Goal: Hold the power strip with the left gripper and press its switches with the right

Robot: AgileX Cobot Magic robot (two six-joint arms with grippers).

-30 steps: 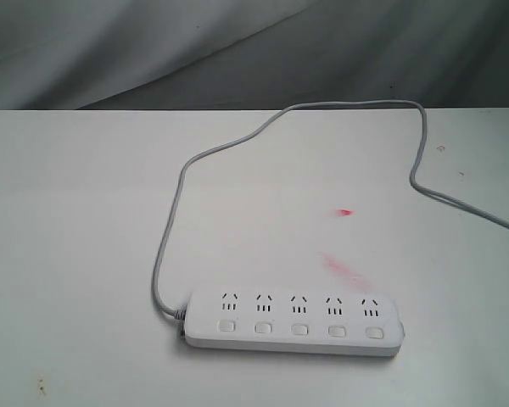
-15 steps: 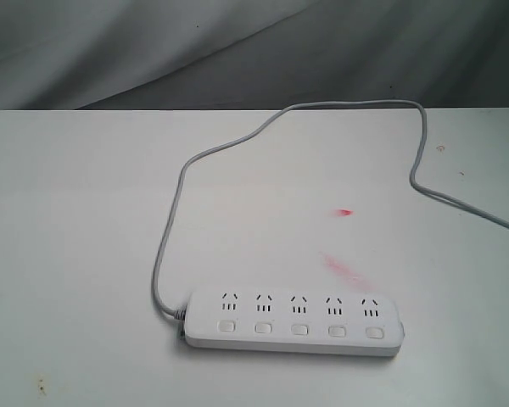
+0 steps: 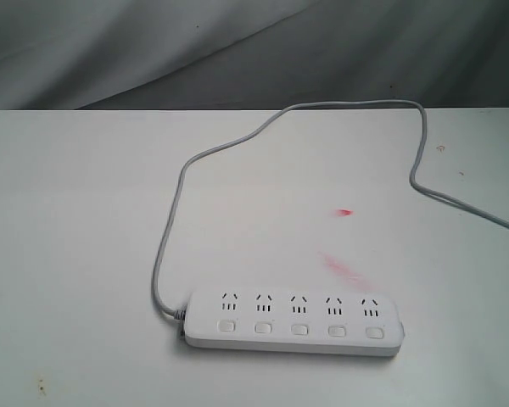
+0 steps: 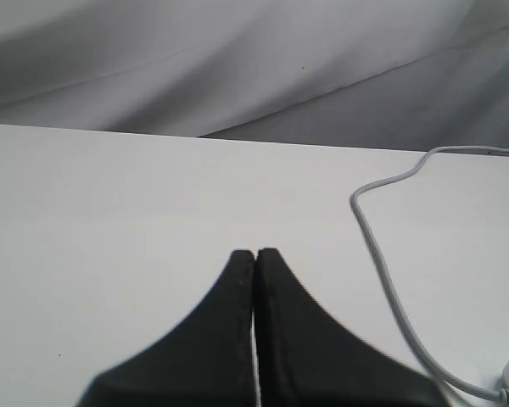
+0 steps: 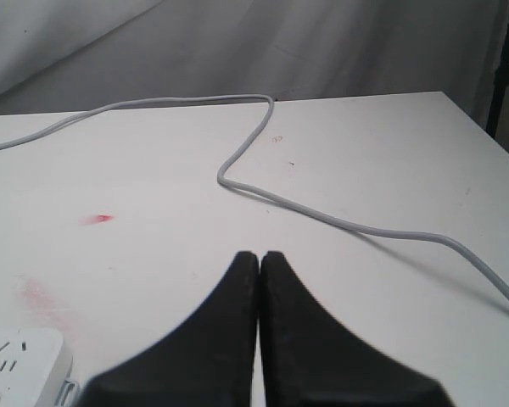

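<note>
Two black claws had this job, and both were shut tight with nothing in them. The left gripper (image 4: 254, 253) had its two fingers pressed together over the bare white table (image 3: 68, 254), and the right gripper (image 5: 260, 255) looked just the same. Neither one showed in the exterior view. The power strip (image 3: 293, 321) lay flat near the front of the table, a bit right of the middle, with its five switches (image 3: 299, 329) in a row along the side nearest the camera. Its grey cord (image 3: 174, 212) came out of the left end, looped up toward the back of the table and went off the right side. A small red spot (image 3: 345, 212) and a pink smear (image 3: 343, 267) sat behind the strip. Over the last second nothing had changed: the strip, the cord and the marks were in the same spots, and no claw had come close. That looked like the very start of the job, with the strip not held and no switch pushed. The left gripper would likely need to open before it could grab the strip. The right gripper, shut as it was, seemed ready to poke a switch with its tip.
</note>
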